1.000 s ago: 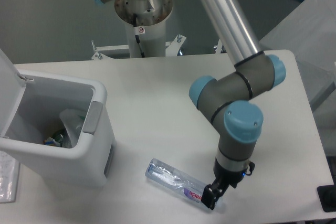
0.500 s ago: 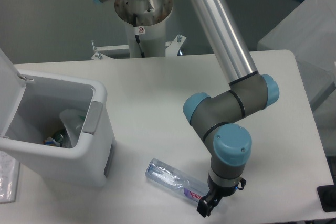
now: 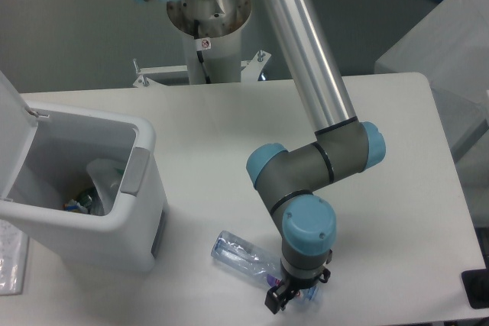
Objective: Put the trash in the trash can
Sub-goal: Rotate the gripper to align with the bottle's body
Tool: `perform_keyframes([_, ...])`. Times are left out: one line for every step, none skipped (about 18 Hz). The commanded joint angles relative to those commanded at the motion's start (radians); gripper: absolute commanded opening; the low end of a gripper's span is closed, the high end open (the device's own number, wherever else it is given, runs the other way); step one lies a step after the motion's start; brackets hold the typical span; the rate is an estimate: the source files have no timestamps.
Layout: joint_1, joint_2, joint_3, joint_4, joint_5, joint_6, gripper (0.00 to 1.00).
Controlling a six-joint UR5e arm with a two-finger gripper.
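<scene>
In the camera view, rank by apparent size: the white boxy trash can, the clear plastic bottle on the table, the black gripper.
1. White boxy trash can, by far the largest.
2. Clear plastic bottle, partly hidden by the arm.
3. Black gripper, smallest; only partly visible.

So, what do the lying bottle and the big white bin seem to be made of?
The clear bottle with blue-and-red label looks like thin transparent plastic: the table shows through it. The white boxy bin with grey side latch seems to be opaque moulded plastic with a smooth, slightly glossy finish and rounded rim.

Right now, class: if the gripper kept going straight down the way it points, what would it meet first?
Most likely the bottle, lying on the table directly under the gripper; depth is uncertain from this single view.
</scene>
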Motion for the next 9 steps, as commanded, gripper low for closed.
perform_keyframes([0.000, 0.000, 0.000, -0.006, 0.000, 0.000, 0.87])
perform_keyframes([0.000, 0.000, 0.002, -0.008, 0.000, 0.000, 0.81])
perform_keyframes([0.000, 0.000, 0.002, -0.006, 0.002, 0.002, 0.78])
perform_keyframes([0.000, 0.000, 0.002, -0.006, 0.002, 0.002, 0.74])
perform_keyframes([0.000, -0.002, 0.002, -0.006, 0.002, 0.002, 0.70])
perform_keyframes([0.000, -0.003, 0.002, -0.005, 0.002, 0.002, 0.70])
perform_keyframes([0.000, -0.003, 0.003, -0.003, 0.002, 0.002, 0.70])
perform_keyframes([0.000, -0.003, 0.003, -0.003, 0.002, 0.002, 0.67])
perform_keyframes([0.000, -0.003, 0.003, -0.002, 0.002, 0.002, 0.63])
